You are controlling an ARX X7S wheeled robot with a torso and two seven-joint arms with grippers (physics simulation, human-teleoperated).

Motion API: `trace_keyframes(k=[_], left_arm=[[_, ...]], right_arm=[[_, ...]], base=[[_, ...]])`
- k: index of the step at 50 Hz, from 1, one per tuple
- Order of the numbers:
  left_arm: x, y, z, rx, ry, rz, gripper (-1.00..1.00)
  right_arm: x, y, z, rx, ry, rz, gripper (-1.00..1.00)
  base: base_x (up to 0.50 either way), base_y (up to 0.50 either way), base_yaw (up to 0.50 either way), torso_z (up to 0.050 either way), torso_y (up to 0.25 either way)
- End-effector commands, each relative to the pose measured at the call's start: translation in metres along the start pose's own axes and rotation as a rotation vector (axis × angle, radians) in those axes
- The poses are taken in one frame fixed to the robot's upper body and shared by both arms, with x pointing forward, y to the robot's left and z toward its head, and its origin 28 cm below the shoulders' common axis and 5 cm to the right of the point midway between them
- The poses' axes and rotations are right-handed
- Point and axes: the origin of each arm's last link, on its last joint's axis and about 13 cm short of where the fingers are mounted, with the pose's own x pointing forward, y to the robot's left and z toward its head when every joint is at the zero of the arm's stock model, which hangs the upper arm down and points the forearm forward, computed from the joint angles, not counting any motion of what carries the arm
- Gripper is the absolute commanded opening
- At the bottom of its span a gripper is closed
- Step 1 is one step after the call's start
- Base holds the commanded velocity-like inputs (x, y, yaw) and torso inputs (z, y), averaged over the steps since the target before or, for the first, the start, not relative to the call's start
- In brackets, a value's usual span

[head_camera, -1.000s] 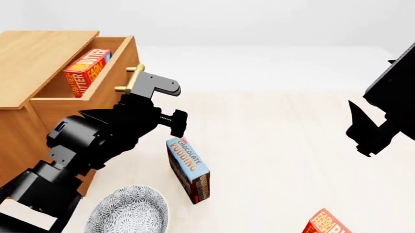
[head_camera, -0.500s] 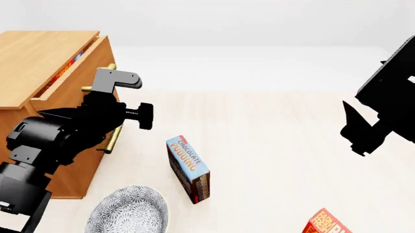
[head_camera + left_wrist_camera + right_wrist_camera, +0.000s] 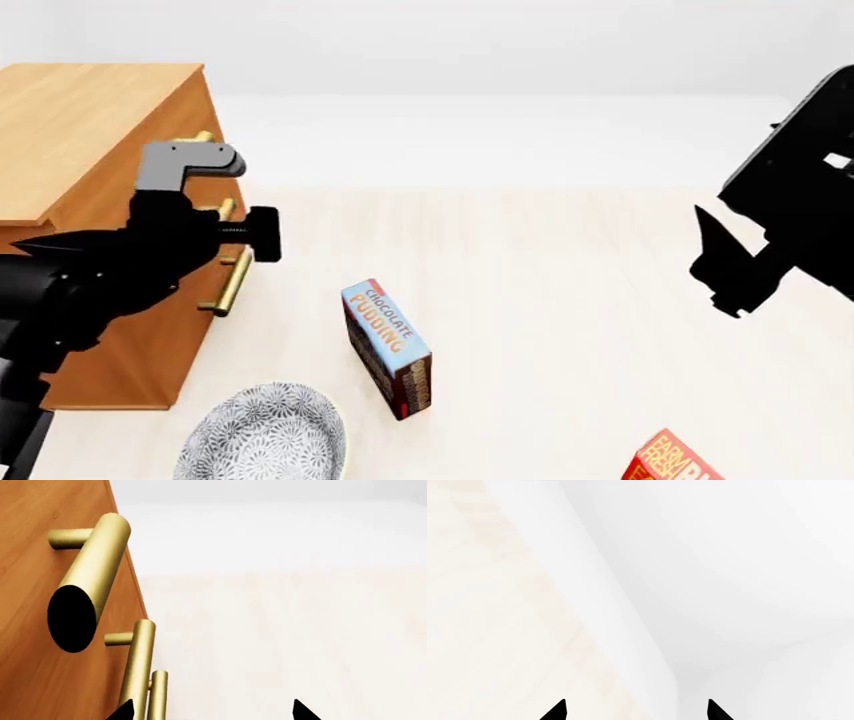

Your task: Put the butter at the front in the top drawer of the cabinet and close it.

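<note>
The wooden cabinet (image 3: 94, 110) stands at the left with its top drawer (image 3: 27, 580) pushed in flush. That drawer's brass handle (image 3: 93, 565) is close in front of my left wrist camera. The butter in the drawer is hidden from every view. My left arm (image 3: 134, 260) reaches against the cabinet front. My left gripper (image 3: 210, 712) is open and holds nothing, with one tip beside the lower drawer's handle (image 3: 137, 670). At the right, my right gripper (image 3: 721, 270) hangs open and empty above the table, also seen as two black tips of the right gripper (image 3: 635, 711).
A blue "CHOCOLATE PUDDING" box (image 3: 387, 345) stands in the middle of the table. A patterned bowl (image 3: 260, 435) sits near the front left. A red-and-yellow butter carton (image 3: 671, 462) is cut off by the lower right edge.
The top drawer, open with a butter carton inside a second ago, has slid shut under my left arm's push. The right gripper has drifted slightly left.
</note>
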Motion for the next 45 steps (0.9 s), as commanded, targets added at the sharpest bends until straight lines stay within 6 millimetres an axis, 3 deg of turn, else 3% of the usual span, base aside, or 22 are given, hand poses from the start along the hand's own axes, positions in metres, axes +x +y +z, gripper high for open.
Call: trace_keyframes(k=[1,12,23,30,45], left_arm=[[-0.029,0.024,-0.013,0.103,-0.062,0.102,1.0],[-0.086,-0.004,-0.04,0.229,-0.225,-0.053,1.0],[-0.129,-0.025,-0.051,0.277,-0.348,-0.174,1.0],[-0.159,-0.028,-0.054,0.316,-0.428,-0.196,1.0],[-0.203,-0.025,-0.053,0.377,-0.561,-0.211,1.0]], right_arm=[[0.001,0.004,-0.001,0.01,-0.006,0.002,1.0],[0.001,0.015,0.004,0.059,-0.04,-0.008,1.0],[0.0,0.034,0.021,0.342,-0.063,-0.086,1.0],[-0.017,0.045,0.03,0.447,-0.078,-0.059,1.0],[-0.06,0.061,0.046,0.433,-0.124,0.011,1.0]], base=[[0.0,0.0,0.0,0.0,0.0],[0.0,0.0,0.0,0.0,0.0],[0.0,0.0,0.0,0.0,0.0],[0.0,0.0,0.0,0.0,0.0],[0.0,0.0,0.0,0.0,0.0]])
